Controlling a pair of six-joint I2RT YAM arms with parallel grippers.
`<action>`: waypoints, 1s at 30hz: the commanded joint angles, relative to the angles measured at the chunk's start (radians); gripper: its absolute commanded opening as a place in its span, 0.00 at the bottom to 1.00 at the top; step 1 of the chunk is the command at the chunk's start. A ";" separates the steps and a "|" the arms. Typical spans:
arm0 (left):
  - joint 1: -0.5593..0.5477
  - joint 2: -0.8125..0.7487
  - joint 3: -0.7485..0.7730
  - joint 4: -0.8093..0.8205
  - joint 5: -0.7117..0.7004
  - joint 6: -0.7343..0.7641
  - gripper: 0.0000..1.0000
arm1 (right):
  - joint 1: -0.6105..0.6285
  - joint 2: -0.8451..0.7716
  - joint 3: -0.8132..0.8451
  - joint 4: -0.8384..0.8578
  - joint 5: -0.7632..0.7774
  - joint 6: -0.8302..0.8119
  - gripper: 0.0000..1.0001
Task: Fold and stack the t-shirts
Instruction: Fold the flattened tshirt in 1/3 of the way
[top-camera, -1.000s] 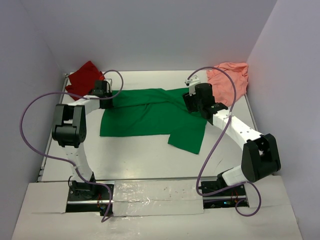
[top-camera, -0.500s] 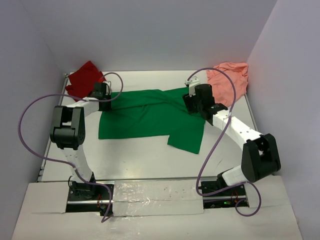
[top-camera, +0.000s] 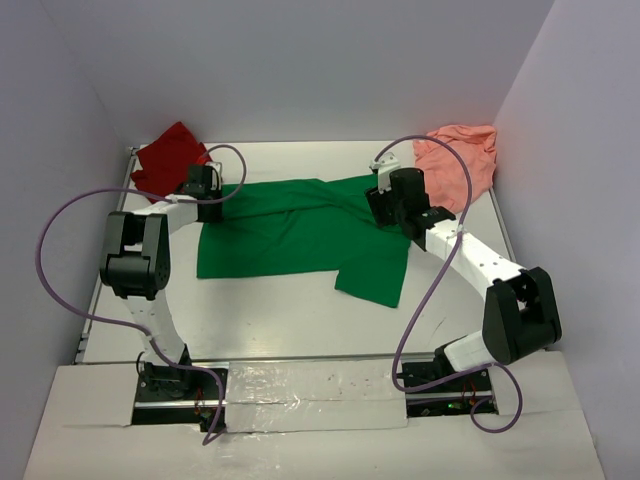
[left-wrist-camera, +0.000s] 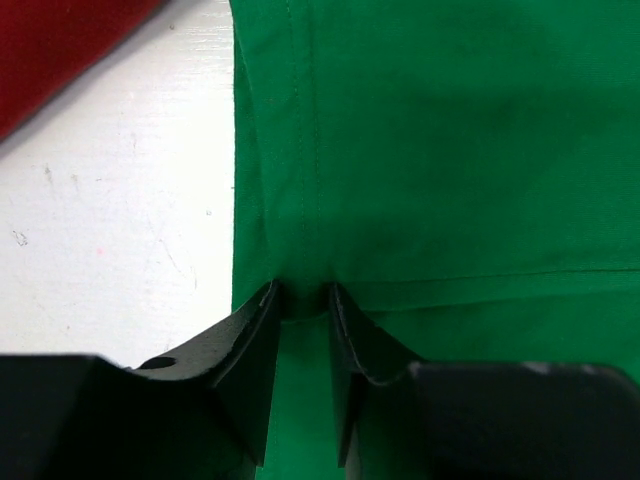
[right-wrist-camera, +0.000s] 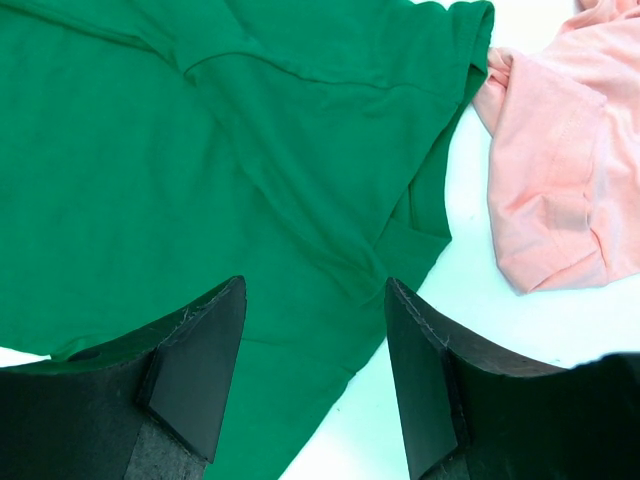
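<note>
Cloth covers the middle of the white table: the bright green soft t-shirt lies spread out, its far side folded over toward the front, with one flap reaching toward 5 o'clock. The dark red cloth t-shirt sits crumpled in the table's 10 o'clock corner. The salmon pink cloth t-shirt lies bunched in the 2 o'clock corner.

The black left fingers are down at the green shirt's 10 o'clock edge, near the red one. In the left wrist view they stand narrowly apart with a small ridge of green hem between their tips; whether they pinch it cannot be told. Bare table shows at their 9 o'clock and red cloth at 11 o'clock.

The right fingers are spread wide above the green shirt's 2 o'clock part and hold nothing. In the right wrist view green cloth runs beneath and between them, and the pink shirt lies at 2 o'clock, its edge meeting the tip of a green sleeve
</note>
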 joint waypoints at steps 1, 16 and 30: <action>-0.003 -0.038 0.023 0.039 -0.004 -0.009 0.35 | -0.006 -0.019 -0.007 0.025 -0.005 -0.009 0.64; -0.007 -0.035 0.042 0.079 -0.060 -0.010 0.33 | -0.008 0.005 -0.018 0.026 -0.004 -0.012 0.64; -0.007 -0.041 0.022 0.088 -0.066 -0.007 0.01 | -0.006 0.010 -0.015 0.025 0.005 -0.018 0.63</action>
